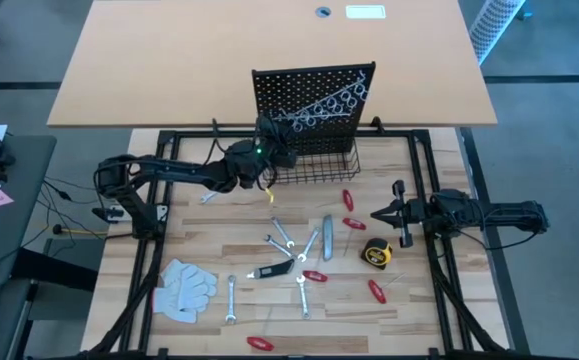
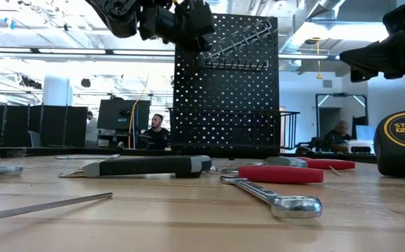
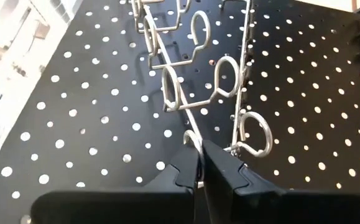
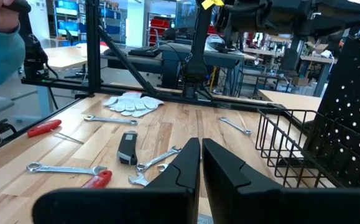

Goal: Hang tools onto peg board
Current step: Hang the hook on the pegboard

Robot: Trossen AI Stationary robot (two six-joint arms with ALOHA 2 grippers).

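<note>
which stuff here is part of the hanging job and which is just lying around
For the job: peg board, wrenches, red-handled screwdrivers, tape measure, utility knife, left gripper at the board.
Lying about: white gloves; right gripper waiting.

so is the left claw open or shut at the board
Shut: in the left wrist view the left claw has its fingers pressed together, up against the peg board below its hooks.

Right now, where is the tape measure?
High view: the tape measure lies on the table's right side, near the waiting right tool, between two red-handled tools.
</note>
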